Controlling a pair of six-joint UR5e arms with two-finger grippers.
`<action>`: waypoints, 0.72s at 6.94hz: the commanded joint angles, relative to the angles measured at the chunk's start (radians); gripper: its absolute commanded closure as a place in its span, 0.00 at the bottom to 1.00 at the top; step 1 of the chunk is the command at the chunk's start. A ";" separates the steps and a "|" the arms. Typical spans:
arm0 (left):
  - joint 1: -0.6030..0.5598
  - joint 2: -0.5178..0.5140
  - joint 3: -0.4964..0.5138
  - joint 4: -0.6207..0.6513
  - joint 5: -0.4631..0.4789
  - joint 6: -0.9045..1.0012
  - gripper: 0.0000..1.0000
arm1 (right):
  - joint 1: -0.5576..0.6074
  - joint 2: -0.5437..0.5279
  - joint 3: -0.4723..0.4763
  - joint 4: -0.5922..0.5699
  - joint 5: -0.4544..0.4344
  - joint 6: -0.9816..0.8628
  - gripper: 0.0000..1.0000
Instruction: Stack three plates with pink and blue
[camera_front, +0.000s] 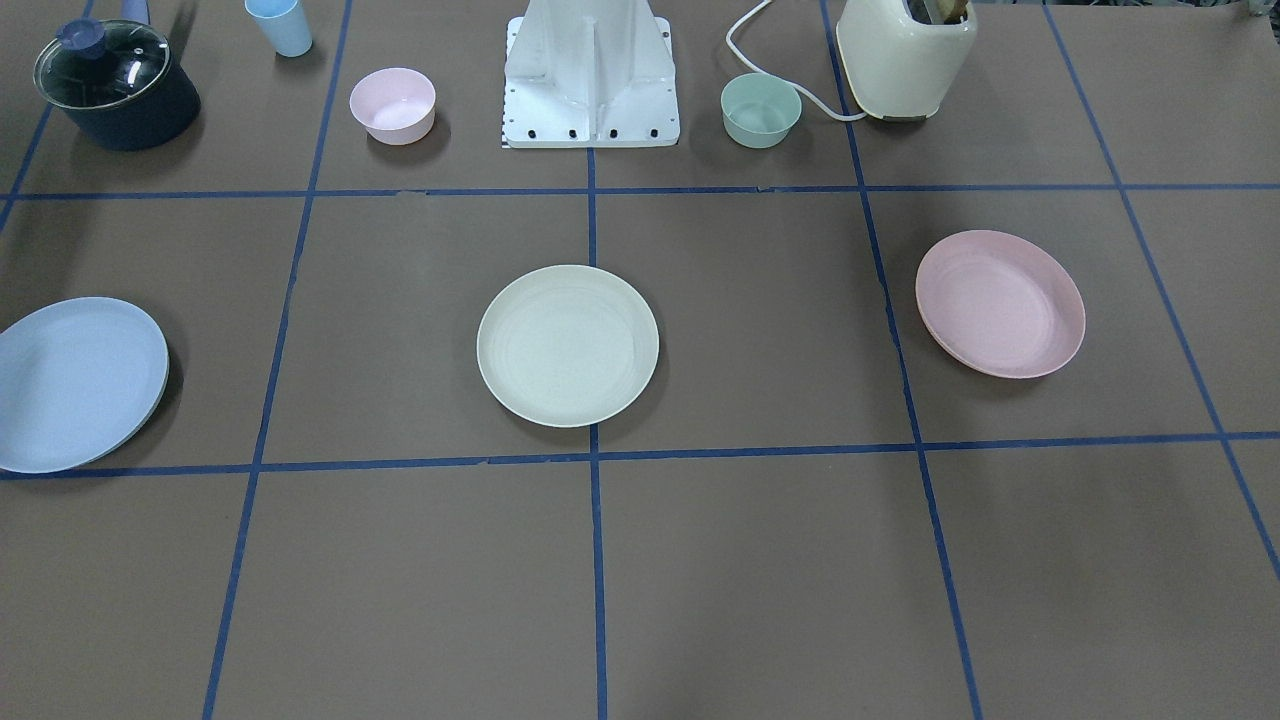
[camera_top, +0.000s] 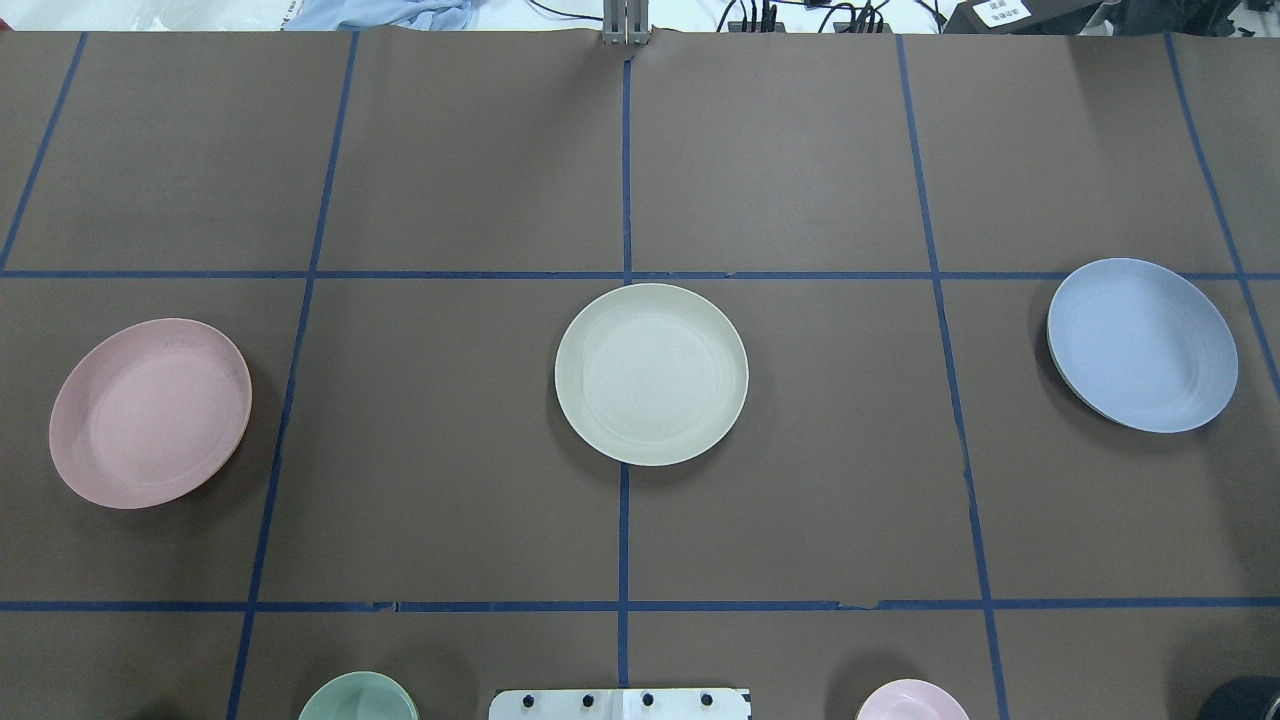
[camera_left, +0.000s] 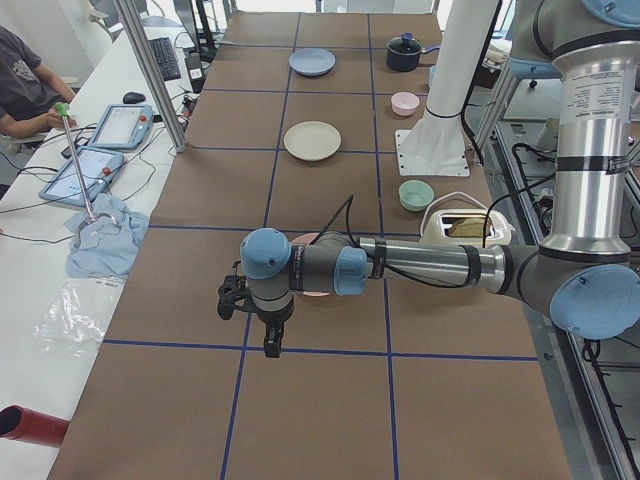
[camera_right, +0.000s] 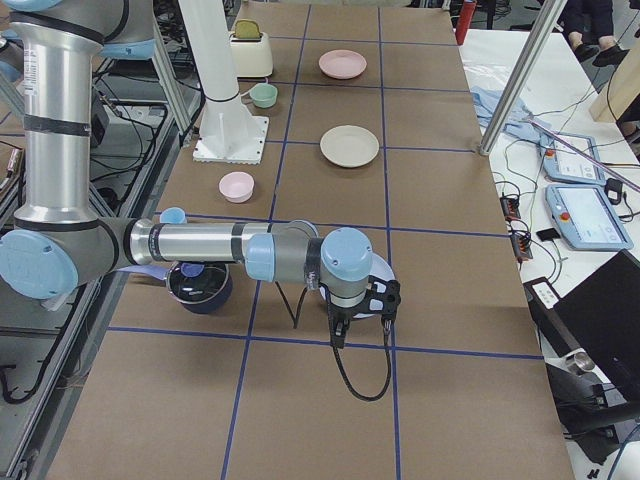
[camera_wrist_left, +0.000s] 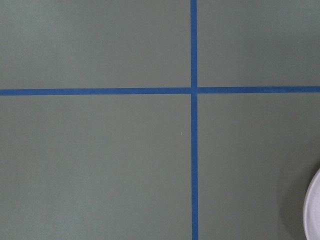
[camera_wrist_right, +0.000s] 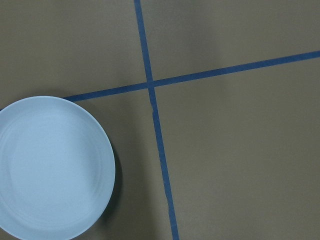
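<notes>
So the three plates aren't stacked at all, they sit in a row across the table (camera_top: 450, 450), well apart from each other. Going by the overhead view, the cream plate (camera_top: 651, 374) is dead centre, right on a blue tape line (camera_top: 624, 150). The pink plate (camera_top: 150, 412) is out at 9 o'clock from it and the blue plate (camera_top: 1142, 344) is at 3 o'clock, its far rim just touching a cross line of tape. All three lie flat, right side up, with nothing in them.

The left hand (camera_left: 268, 340) hangs above the table pointing down, close by the pink plate at the robot's left end. It only shows up in the side view, so I can't tell if its fingers are wide or narrow. Same deal with the right hand (camera_right: 337, 335): it hangs pointing down by the blue plate at the other end, and I can't tell how its fingers stand. Neither one is touching a plate. The right wrist camera looks straight down and has the blue plate at about 8 o'clock in its frame, beside a tape crossing.

Back along the robot's edge there's a green bowl (camera_front: 760, 110), a pink bowl (camera_front: 392, 105), a toaster (camera_front: 905, 55), a blue cup (camera_front: 280, 25) and a dark pot (camera_front: 115, 85) with a glass lid.
</notes>
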 joint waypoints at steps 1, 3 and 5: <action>0.002 0.001 0.029 -0.210 -0.002 -0.004 0.00 | -0.001 0.001 0.004 0.000 0.003 -0.003 0.00; 0.026 0.000 0.071 -0.352 -0.011 -0.005 0.00 | -0.001 -0.001 0.003 0.000 0.011 0.000 0.00; 0.060 -0.040 0.102 -0.373 -0.049 -0.060 0.00 | -0.001 0.017 0.019 -0.003 0.034 0.001 0.00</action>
